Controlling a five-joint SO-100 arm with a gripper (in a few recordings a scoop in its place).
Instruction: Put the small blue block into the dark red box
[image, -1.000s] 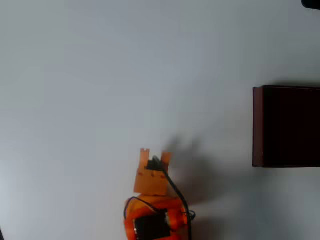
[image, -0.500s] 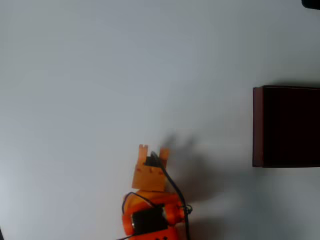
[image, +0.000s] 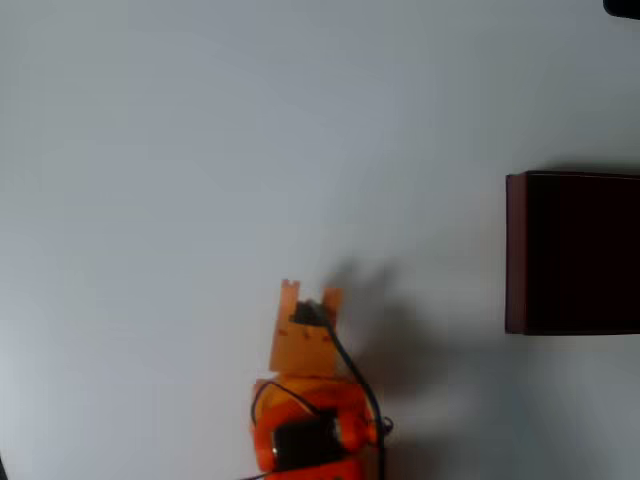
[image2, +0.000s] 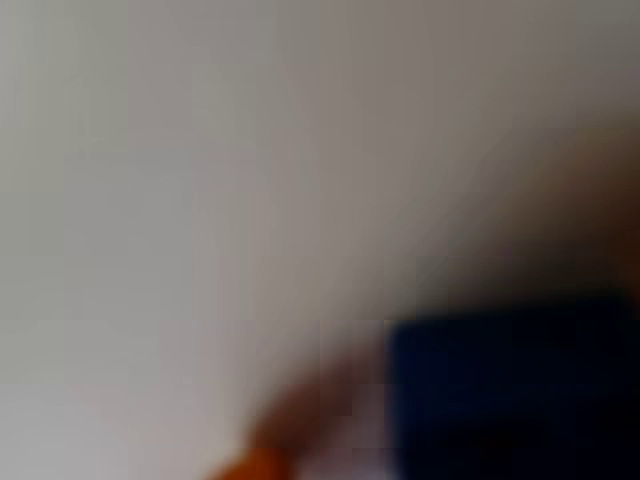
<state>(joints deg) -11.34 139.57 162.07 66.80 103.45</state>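
Note:
In the overhead view my orange gripper (image: 311, 292) is low in the middle of the white table, its fingers pointing up the picture. The wrist view is badly blurred. A dark blue patch there, the small blue block (image2: 510, 395), sits at the lower right beside an orange finger (image2: 265, 455), very close to the camera, so it looks held between the jaws. In the overhead view only a small dark spot lies between the fingers. The dark red box (image: 515, 250), with its near-black inside, stands at the right edge, well to the right of the gripper.
The white table (image: 200, 150) spreads wide and bare to the left and above the arm. A black cable (image: 350, 370) trails along the arm's right side. A dark object (image: 622, 6) pokes in at the top right corner.
The gripper has crept a little up the picture over the last second. The box has not moved.

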